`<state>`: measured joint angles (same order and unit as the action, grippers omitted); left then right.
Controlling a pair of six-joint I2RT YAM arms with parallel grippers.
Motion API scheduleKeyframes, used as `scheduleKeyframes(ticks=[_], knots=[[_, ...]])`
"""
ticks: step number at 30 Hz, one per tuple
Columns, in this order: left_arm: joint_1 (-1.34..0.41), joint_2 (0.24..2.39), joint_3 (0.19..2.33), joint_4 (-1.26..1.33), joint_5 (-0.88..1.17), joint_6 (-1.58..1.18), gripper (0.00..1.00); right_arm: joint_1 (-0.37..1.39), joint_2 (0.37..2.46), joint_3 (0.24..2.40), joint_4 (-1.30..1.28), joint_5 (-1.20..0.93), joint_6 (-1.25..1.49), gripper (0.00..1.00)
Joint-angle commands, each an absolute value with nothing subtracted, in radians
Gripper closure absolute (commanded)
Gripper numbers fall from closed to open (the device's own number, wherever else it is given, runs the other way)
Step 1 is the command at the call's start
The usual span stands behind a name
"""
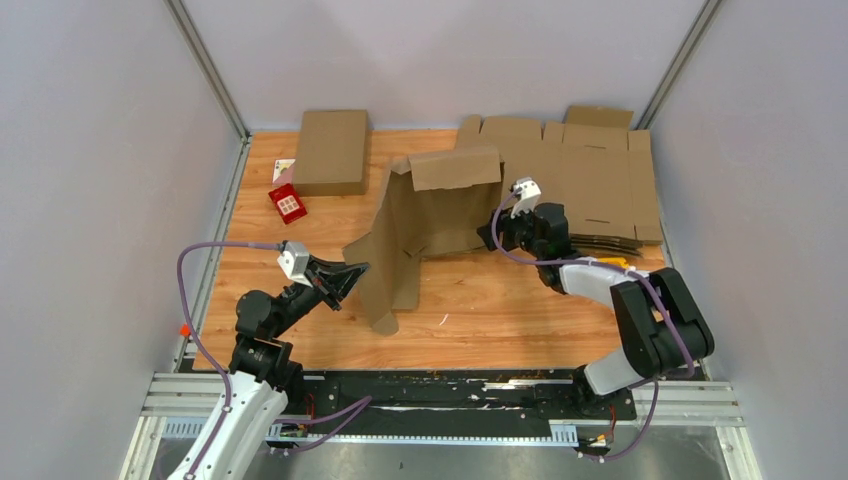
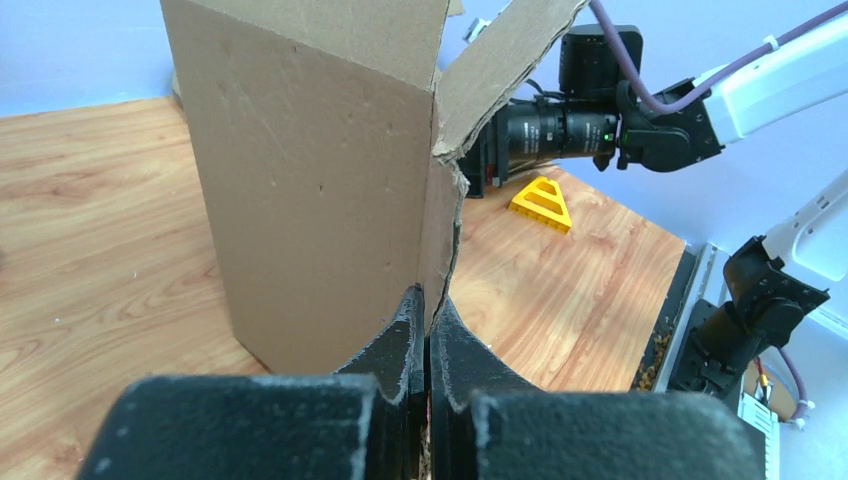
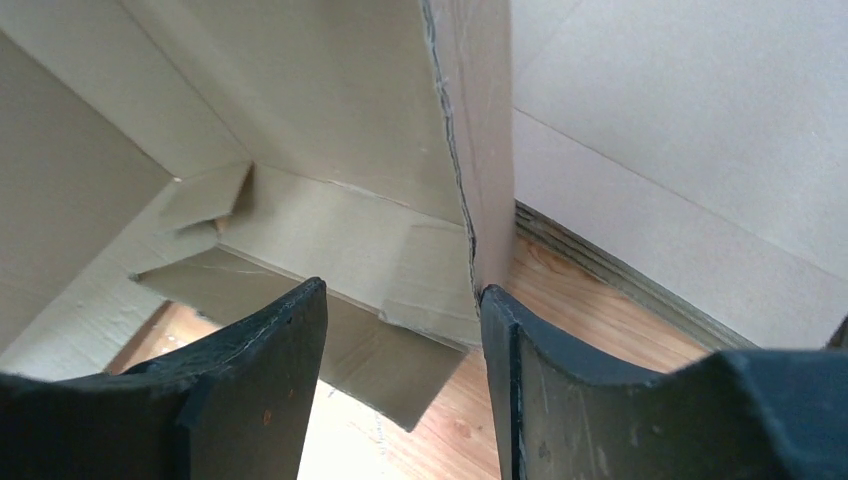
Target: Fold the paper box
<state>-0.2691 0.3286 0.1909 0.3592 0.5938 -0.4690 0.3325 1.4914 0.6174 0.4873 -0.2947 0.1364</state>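
Brown corrugated paper box, creased panels, ragged edge

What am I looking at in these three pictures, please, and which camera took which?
Two robot arms are bolted at the near edge of a wooden table. The wide picture looks down from above; the other two come from cameras on each wrist. The left gripper is shut, apparently pinching an edge of the half-folded paper box. The right gripper stands open at its other side, holding nothing. Behind lie a stack of flat blanks, a closed box and a small red card.
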Motion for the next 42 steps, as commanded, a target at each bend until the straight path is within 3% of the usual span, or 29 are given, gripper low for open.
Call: scheduleKeyframes(ticks=[1,8,11,14,16,17,20,22,26,29,31,33,42], knots=[[-0.275,0.337,0.185,0.381,0.594,-0.467,1.00,0.336,1.547,0.647,0.540,-0.198,0.088,0.42],[-0.275,0.346,0.181,0.389,0.594,-0.465,1.00,0.335,1.644,0.677,0.664,-0.162,0.075,0.45],[-0.275,0.346,0.179,0.393,0.591,-0.464,1.00,0.340,1.661,0.677,0.707,-0.168,0.077,0.53],[-0.275,0.348,0.172,0.398,0.590,-0.465,1.00,0.344,1.643,0.660,0.727,-0.174,0.069,0.68],[-0.275,0.351,0.167,0.414,0.592,-0.471,1.00,0.344,1.631,0.644,0.751,-0.189,0.064,0.91],[-0.275,0.353,0.162,0.421,0.593,-0.473,1.00,0.345,1.628,0.644,0.751,-0.201,0.063,0.97],[-0.275,0.363,0.157,0.442,0.601,-0.480,0.98,0.365,1.620,0.629,0.738,-0.198,0.066,1.00],[-0.275,0.370,0.154,0.455,0.606,-0.486,0.87,0.383,1.605,0.596,0.762,-0.172,0.058,1.00],[-0.275,0.364,0.163,0.393,0.547,-0.476,0.49,0.392,1.587,0.573,0.772,-0.170,0.036,1.00],[-0.275,0.356,0.165,0.341,0.480,-0.466,0.29,0.393,1.570,0.556,0.787,-0.160,0.022,1.00],[-0.275,0.359,0.178,0.316,0.472,-0.454,0.05,0.393,1.564,0.546,0.796,-0.155,0.013,1.00],[-0.275,0.358,0.187,0.311,0.491,-0.449,0.00,0.393,1.560,0.542,0.800,-0.156,0.010,1.00],[-0.275,0.249,0.291,0.232,0.511,-0.522,0.00,0.392,1.563,0.536,0.813,-0.147,0.005,1.00]])
